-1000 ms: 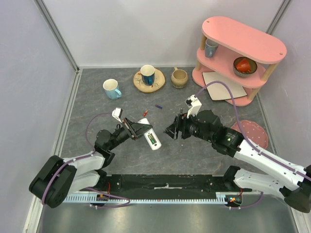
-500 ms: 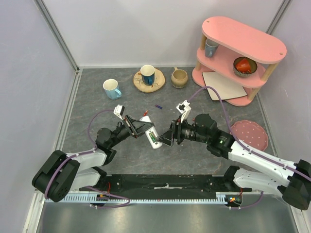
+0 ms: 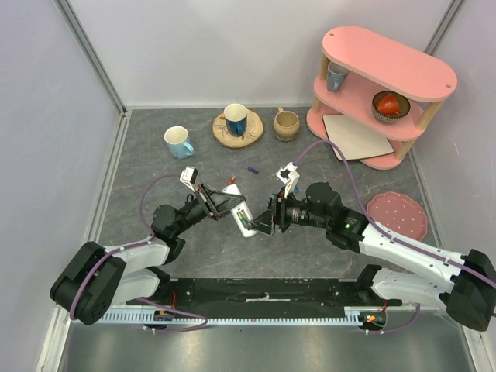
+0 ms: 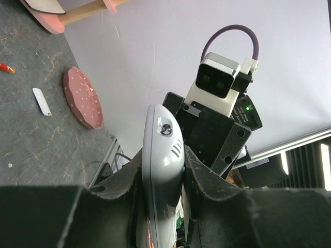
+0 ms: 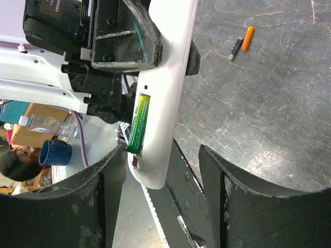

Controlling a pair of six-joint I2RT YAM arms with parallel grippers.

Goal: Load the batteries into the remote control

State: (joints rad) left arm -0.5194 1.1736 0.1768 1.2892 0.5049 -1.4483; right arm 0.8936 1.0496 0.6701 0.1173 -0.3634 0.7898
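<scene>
My left gripper [image 3: 222, 203] is shut on the white remote control [image 3: 242, 217] and holds it off the table, pinched between its fingers [image 4: 207, 181]. In the right wrist view the remote control [image 5: 168, 98] shows its slot with a green battery [image 5: 137, 123] seated in it. My right gripper [image 5: 163, 157] is open, its jaws standing either side of the remote's rounded end with a gap on the table side. Two loose batteries lie on the table behind: a red one [image 3: 231, 180] and a blue-purple one [image 3: 253, 170]. They show as orange [image 5: 247, 38] and dark [image 5: 235, 49] from the right wrist.
A blue-and-white mug [image 3: 178, 142], a cup on a saucer [image 3: 236, 122] and a tan mug [image 3: 285, 123] stand at the back. A pink shelf [image 3: 387, 70] fills the back right. A pink dotted disc [image 3: 397, 214] lies right; a small white strip [image 4: 41, 101] is near it.
My right arm has moved left to the remote, and its jaws now straddle the remote's end and have narrowed a little. The left gripper has shifted only slightly and keeps its hold.
</scene>
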